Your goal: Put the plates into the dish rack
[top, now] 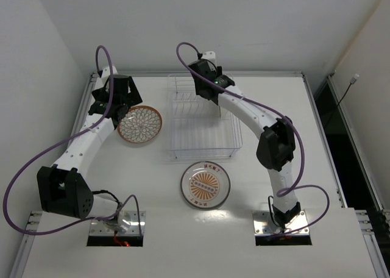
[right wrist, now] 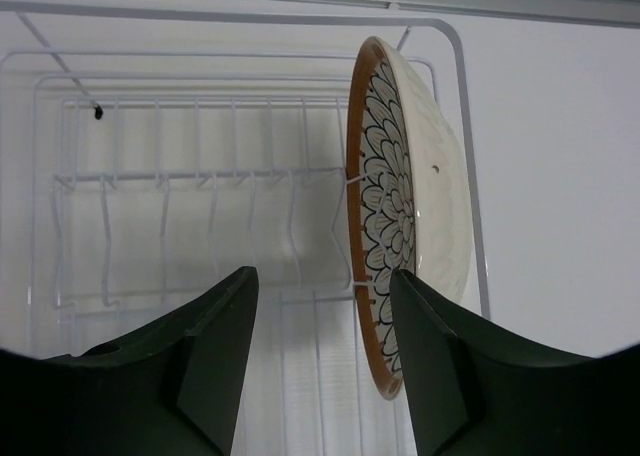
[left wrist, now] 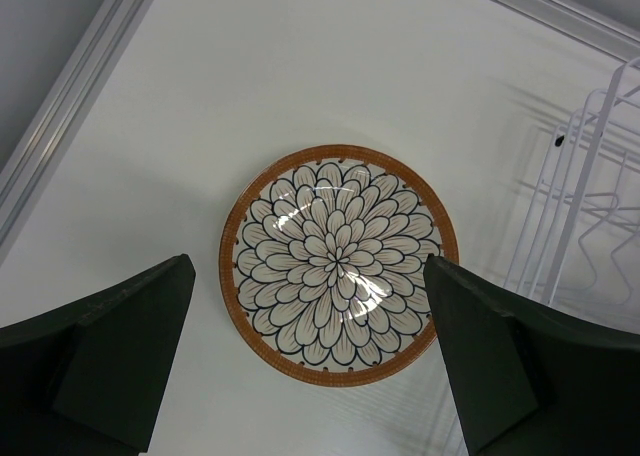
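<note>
R gripper (right wrist: 322, 286) spread by racked plate (right wrist: 415, 206); L gripper (left wrist: 308, 266) spread over flat plate (top: 139, 124).

One petal plate (right wrist: 385, 216) stands on edge in the wire rack (top: 170, 125), second petal plate (top: 139, 124) flat just left of it, sunburst plate (top: 205, 185) flat near its front.

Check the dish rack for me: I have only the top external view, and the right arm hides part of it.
Observer: A brown-rimmed round plate with a petal pattern stands on edge between tines near one end of the pale wire dish rack.
Operator: Report the right gripper.
Observer: The right gripper is open, fingers spread wide.
Operator: Now the left.
Observer: The left gripper is open too, above the second brown-rimmed petal plate, which lies flat on the white table.
</note>
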`<state>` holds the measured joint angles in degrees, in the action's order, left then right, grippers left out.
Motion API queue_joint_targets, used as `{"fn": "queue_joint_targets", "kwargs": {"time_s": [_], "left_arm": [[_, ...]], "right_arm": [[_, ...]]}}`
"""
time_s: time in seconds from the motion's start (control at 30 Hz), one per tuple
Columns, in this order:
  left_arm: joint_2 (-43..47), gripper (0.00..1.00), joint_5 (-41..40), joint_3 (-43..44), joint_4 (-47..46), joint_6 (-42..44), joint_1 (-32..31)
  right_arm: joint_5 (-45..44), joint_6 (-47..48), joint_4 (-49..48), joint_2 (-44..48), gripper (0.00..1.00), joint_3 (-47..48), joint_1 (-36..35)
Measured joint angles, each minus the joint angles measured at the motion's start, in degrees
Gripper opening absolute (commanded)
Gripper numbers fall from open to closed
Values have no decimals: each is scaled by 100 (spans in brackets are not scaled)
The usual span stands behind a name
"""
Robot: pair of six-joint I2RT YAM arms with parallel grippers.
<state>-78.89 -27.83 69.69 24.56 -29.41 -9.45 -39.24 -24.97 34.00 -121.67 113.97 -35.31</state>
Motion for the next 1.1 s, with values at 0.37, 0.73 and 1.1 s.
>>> {"fn": "queue_joint_targets", "kwargs": {"time_s": [0.37, 0.73, 1.1], "left_arm": [[0, 100, 0, 0, 0, -2, 0], [0, 100, -2, 0, -2, 0, 0], [0, 100, 7, 0, 7, 24, 0]], "right_arm": [[459, 256, -328, 334, 54, -42, 31], [1226, 389, -929, 1405, 58, -1574, 28], [2680, 24, -1891, 5473, 59, -5482, 31]]}}
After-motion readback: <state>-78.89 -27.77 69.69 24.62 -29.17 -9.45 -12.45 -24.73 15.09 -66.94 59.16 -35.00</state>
